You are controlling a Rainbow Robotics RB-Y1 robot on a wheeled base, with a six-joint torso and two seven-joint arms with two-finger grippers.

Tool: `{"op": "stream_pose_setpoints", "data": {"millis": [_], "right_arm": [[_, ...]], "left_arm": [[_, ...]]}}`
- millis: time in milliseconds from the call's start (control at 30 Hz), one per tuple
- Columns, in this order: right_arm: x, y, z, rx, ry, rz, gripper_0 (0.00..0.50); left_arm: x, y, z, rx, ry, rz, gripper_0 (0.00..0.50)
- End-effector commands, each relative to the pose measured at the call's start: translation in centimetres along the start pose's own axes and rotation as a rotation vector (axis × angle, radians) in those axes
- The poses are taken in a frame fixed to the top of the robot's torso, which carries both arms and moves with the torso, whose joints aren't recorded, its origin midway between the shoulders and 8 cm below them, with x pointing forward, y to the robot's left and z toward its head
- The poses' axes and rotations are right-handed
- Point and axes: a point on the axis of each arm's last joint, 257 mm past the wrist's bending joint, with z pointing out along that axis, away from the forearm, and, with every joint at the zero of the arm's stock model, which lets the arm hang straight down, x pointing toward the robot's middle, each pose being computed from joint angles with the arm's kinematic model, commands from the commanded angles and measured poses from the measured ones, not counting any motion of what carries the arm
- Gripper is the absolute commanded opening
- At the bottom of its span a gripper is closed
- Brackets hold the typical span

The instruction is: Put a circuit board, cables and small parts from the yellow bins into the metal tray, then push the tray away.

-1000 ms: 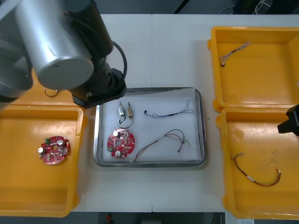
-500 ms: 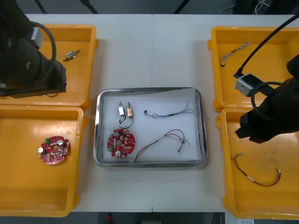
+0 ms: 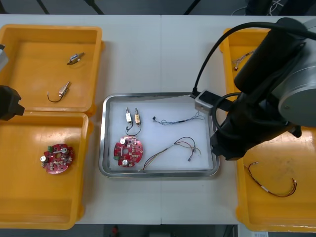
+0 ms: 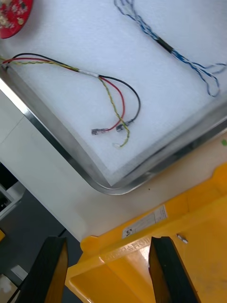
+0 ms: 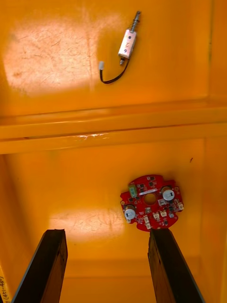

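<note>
Metal tray (image 3: 158, 95) sits mid-table between the yellow bins (image 3: 29, 64), loaded. Right gripper (image 4: 108, 241), fingers wide, hovers at its near right corner; pushing off-centre there could spin it into a bin. Left gripper (image 5: 108, 234), wide too, hangs over the near left bin's (image 3: 29, 197) circuit board (image 5: 150, 202).

Light bench (image 3: 163, 54) with a seam running in from its far edge, metal tray (image 3: 158, 95) at its centre, far-left yellow bin (image 3: 34, 69) and near-left yellow bin (image 3: 29, 197) touching along the left edge, far-right yellow bin (image 3: 234, 79) and near-right yellow bin (image 3: 266, 207) along the right edge, tray just beside the near-left bin
</note>
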Motion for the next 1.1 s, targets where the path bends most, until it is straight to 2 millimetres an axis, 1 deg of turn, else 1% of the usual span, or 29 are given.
{"op": "stream_pose_setpoints", "data": {"millis": [33,200,267,333,367,467,700,867,967,1100], "right_arm": [[-2.3,2.1,0.6,0.031,0.008,-0.206,0.5],[-3.4,3.7,2.4,0.055,0.026,-0.405,0.5],[-3.8,4.3,3.1,0.062,0.023,-0.464,0.5],[-4.4,5.0,4.2,0.078,0.017,-0.554,0.5],[-4.7,5.2,4.4,0.084,0.01,-0.577,0.5],[-5.3,6.5,6.1,0.101,-0.001,-0.677,0.5],[-6.2,9.0,8.9,0.124,-0.026,-0.775,0.5],[-6.9,10.8,10.5,0.137,-0.047,-0.814,0.5],[-7.2,11.3,11.3,0.139,-0.049,-0.821,0.5],[-7.3,11.8,12.5,0.127,-0.053,-0.812,0.5]], "left_arm": [[0.0,3.0,-0.3,-0.061,-0.022,-0.083,0.5],[1.2,3.8,0.5,-0.047,-0.023,-0.145,0.5],[1.5,3.9,0.8,-0.041,-0.023,-0.161,0.5],[2.1,3.8,1.3,-0.032,-0.016,-0.176,0.5],[2.2,3.8,1.4,-0.03,-0.016,-0.182,0.5],[2.4,3.8,1.7,-0.023,-0.017,-0.204,0.5],[2.8,3.9,2.1,-0.021,-0.012,-0.23,0.5],[3.3,3.7,3.0,-0.002,-0.024,-0.25,0.5],[3.5,3.4,3.2,0.01,-0.02,-0.26,0.5],[3.6,3.6,3.6,0.012,-0.017,-0.282,0.5]]}}
